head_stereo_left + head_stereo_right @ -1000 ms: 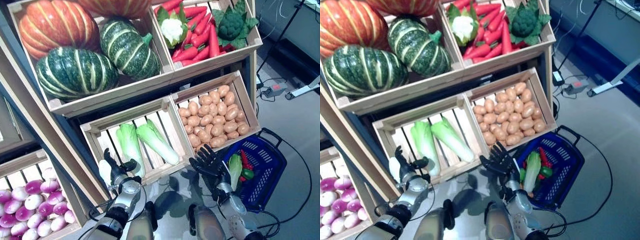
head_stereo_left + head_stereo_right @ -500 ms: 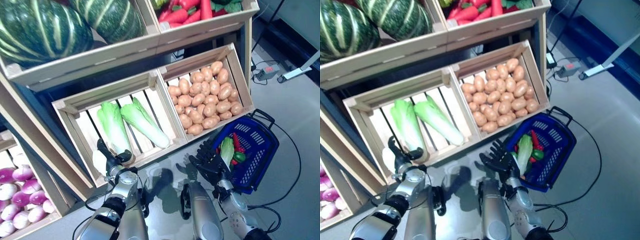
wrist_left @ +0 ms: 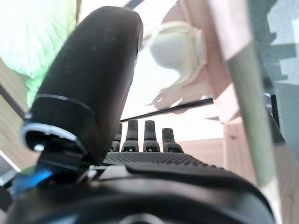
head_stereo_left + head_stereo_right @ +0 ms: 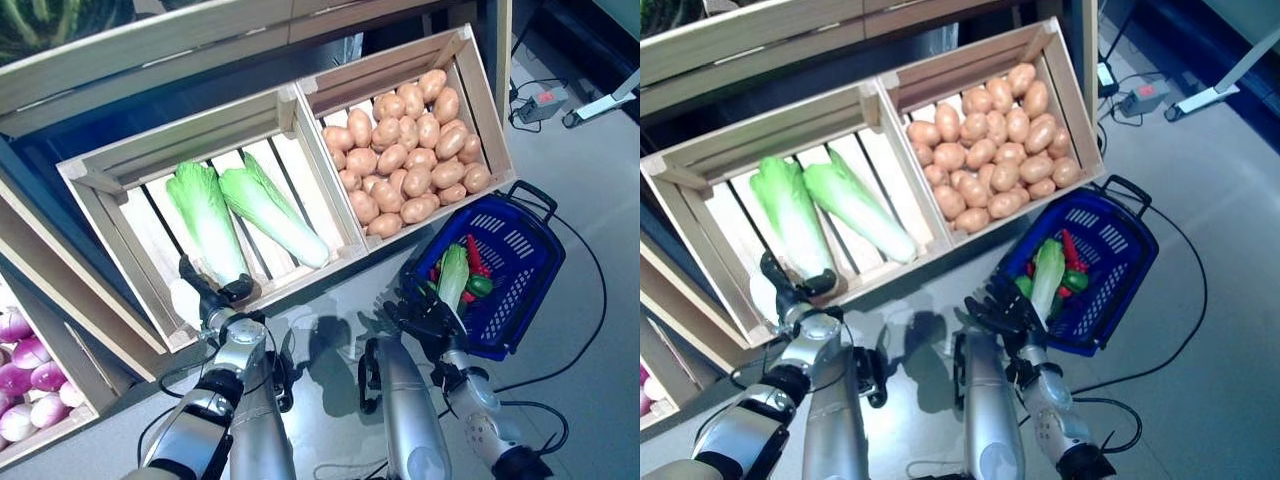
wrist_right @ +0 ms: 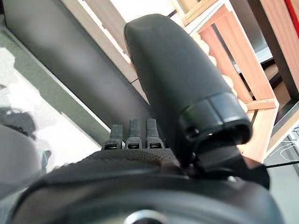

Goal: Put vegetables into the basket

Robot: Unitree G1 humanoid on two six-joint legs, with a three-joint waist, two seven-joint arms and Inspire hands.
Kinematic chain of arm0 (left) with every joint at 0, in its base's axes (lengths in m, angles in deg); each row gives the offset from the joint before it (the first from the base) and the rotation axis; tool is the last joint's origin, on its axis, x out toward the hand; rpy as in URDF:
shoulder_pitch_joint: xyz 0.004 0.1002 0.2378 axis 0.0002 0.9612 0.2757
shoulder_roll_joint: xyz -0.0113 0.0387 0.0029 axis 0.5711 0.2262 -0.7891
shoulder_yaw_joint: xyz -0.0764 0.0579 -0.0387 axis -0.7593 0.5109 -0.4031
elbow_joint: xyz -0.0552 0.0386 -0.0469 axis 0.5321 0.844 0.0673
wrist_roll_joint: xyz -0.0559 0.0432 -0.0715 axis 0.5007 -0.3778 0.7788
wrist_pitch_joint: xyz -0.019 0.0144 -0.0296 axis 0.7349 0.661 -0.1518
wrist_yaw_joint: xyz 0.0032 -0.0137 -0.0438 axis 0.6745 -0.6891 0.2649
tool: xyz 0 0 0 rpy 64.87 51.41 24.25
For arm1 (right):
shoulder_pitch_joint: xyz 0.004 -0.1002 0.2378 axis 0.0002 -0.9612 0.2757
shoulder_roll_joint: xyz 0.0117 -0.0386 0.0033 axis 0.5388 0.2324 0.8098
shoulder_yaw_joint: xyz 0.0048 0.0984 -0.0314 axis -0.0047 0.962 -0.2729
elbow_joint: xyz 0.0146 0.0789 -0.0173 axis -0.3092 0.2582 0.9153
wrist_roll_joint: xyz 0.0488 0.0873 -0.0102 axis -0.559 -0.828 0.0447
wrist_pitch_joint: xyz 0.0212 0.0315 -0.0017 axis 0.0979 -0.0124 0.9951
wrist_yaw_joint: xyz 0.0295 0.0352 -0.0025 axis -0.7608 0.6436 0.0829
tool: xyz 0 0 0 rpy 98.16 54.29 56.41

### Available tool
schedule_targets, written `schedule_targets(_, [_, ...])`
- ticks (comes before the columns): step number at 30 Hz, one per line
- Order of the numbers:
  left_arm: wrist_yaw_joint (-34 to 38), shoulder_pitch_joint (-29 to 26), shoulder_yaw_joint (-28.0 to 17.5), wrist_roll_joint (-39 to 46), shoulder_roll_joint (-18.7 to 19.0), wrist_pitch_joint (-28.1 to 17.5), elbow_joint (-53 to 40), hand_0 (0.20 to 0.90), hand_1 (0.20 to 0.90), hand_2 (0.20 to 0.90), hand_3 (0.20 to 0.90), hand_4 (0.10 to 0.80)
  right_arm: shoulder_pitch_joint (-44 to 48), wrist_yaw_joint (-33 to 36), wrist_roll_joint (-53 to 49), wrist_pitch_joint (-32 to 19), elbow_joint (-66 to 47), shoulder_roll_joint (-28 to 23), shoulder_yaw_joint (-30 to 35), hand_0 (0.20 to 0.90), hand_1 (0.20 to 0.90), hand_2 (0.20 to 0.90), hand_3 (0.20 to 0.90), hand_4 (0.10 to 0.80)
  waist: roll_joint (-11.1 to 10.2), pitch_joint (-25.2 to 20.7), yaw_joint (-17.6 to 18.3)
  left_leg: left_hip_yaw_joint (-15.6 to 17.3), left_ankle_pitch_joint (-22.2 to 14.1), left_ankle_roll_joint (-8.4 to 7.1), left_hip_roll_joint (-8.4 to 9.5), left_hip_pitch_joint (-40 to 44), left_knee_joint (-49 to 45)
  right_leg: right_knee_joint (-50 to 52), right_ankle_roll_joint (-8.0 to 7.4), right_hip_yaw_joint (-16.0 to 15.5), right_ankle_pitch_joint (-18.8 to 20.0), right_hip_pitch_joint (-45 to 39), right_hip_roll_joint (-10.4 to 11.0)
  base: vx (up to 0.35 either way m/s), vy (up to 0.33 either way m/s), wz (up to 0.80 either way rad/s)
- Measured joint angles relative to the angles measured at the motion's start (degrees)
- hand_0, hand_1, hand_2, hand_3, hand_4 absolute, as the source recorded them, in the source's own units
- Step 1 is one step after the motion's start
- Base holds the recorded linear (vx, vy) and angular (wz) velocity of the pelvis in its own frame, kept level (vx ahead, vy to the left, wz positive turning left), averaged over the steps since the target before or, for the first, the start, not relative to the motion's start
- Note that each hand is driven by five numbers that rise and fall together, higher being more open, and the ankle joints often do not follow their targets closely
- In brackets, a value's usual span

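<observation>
The blue basket (image 4: 512, 250) stands on the floor at the right, below the potato crate. In it lie a pale green cabbage (image 4: 453, 278), a red vegetable (image 4: 472, 254) and a small green one (image 4: 481, 287). My right hand (image 4: 427, 314) is open and empty, just beside the basket's near left rim; its fingers (image 5: 135, 133) are straight. My left hand (image 4: 205, 296) is open at the front edge of the slatted wooden crate (image 4: 100, 185), right beside the base of the left green cabbage (image 4: 205, 220). The left wrist view shows straight fingers (image 3: 140, 135) and the cabbage (image 3: 37, 37) past them.
A second cabbage (image 4: 268, 208) lies in the same crate. A crate of potatoes (image 4: 410, 150) stands to its right, just above the basket. A lower crate (image 4: 30, 360) juts out at the far left. A power strip (image 4: 545, 100) and cables lie on the grey floor at the right.
The whole picture has shifted: the camera has tilted down, so the upper shelf has mostly left the view. Both hands have moved lower by the crate and the basket.
</observation>
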State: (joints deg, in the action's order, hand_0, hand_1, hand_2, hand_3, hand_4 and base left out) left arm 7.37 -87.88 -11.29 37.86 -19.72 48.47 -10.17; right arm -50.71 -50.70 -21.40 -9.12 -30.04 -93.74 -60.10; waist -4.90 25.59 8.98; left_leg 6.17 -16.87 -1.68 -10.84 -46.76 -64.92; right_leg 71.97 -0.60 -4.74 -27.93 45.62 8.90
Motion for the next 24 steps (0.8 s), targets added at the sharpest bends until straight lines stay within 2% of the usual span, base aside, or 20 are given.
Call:
schedule_targets(6, [-2.82, -3.32, -0.15, 2.07, 4.17, 0.04, 1.82, 0.9, 0.9, 0.9, 0.9, 0.8, 0.87, 0.45, -0.05, 1.49, -1.24, -2.6, 0.26, 0.9, 0.9, 0.9, 0.9, 0.8, -0.24, 1.01, 2.05, -0.12, -0.24, -0.15, -0.18, -3.01, -1.78, 1.75, 0.03, 0.58, 0.04, 3.7, -0.1, -0.003, 0.023, -0.09])
schedule_targets(10, [-3.29, -4.11, -0.95, 5.25, 6.35, -0.06, 2.76, 0.9, 0.9, 0.9, 0.9, 0.8, 0.85, 0.82, -0.09, 2.53, -1.5, -3.25, 0.46, 0.9, 0.9, 0.9, 0.9, 0.8, 0.3, 1.25, 2.26, -0.06, -0.51, -0.47, -0.68, -3.74, -2.65, 2.73, 0.25, 0.82, -0.08, 4.82, -0.48, -0.003, 0.017, -0.06])
schedule_targets(12, [-4.53, -4.83, -3.01, 6.15, 8.1, -0.07, 3.09, 0.9, 0.9, 0.9, 0.9, 0.8, 0.93, 0.99, -0.09, 2.76, -2.33, -3.52, 0.67, 0.9, 0.9, 0.9, 0.9, 0.8, 0.69, 1.5, 2.27, -0.08, -0.52, -0.48, -1.11, -5.09, -3.47, 3.59, 0.39, 0.77, -0.16, 6.3, -0.54, 0.001, 0.01, -0.05])
schedule_targets(16, [-4.44, -6.02, -2.99, 6.89, 9.63, 0.34, 3.98, 0.9, 0.9, 0.9, 0.9, 0.8, 0.93, 1.05, -0.08, 3.56, -2.78, -4.42, 1.89, 0.9, 0.9, 0.9, 0.9, 0.8, 1.54, 1.92, 2.23, -0.3, -0.75, -0.47, -1.17, -7.08, -5.2, 5.07, 0.47, 1.0, -0.21, 8.26, -0.52, 0.002, 0.003, -0.01])
schedule_targets(19, [-4.71, -7.26, -3.46, 8.03, 12.35, 0.9, 5.26, 0.9, 0.9, 0.9, 0.9, 0.8, 0.93, 1.28, -0.08, 3.56, -3.74, -4.89, 2.21, 0.9, 0.9, 0.9, 0.9, 0.8, 1.75, 2.0, 2.36, -0.81, -1.08, -0.19, -1.19, -9.02, -6.86, 6.05, 0.46, 1.0, -0.2, 10.25, -0.47, 0.006, 0.012, -0.11])
schedule_targets(22, [-5.21, -10.71, -3.97, 9.51, 12.65, 2.11, 7.4, 0.9, 0.9, 0.9, 0.9, 0.8, 0.9, 1.78, -0.06, 3.83, -3.87, -4.82, 2.24, 0.9, 0.9, 0.9, 0.9, 0.8, 1.92, 2.12, 2.7, -0.69, -1.14, -0.13, -1.15, -10.27, -6.27, 5.63, 0.32, 1.04, -0.12, 11.46, -0.43, 0.005, 0.004, 0.0])
schedule_targets(23, [-5.83, -11.55, -3.94, 11.03, 13.0, 2.64, 7.76, 0.9, 0.9, 0.9, 0.9, 0.8, 0.47, 1.93, -0.05, 3.89, -3.98, -5.0, 2.22, 0.9, 0.9, 0.9, 0.9, 0.8, 1.92, 2.1, 2.76, -0.86, -2.22, 1.44, -1.03, -10.4, -9.11, 5.44, 0.33, 1.09, -0.12, 11.84, -0.21, 0.006, -0.004, -0.1])
schedule_targets(24, [-5.94, -11.79, -3.98, 12.58, 13.3, 3.01, 8.29, 0.705, 0.705, 0.705, 0.705, 0.67, 0.53, 2.38, -0.06, 3.89, -4.1, -5.06, 2.33, 0.9, 0.9, 0.9, 0.9, 0.8, 2.2, 2.07, 2.77, -1.05, -4.32, 2.76, -1.12, -9.3, -13.56, 5.7, 0.3, 1.09, -0.1, 12.16, 0.04, 0.008, -0.007, -0.22])
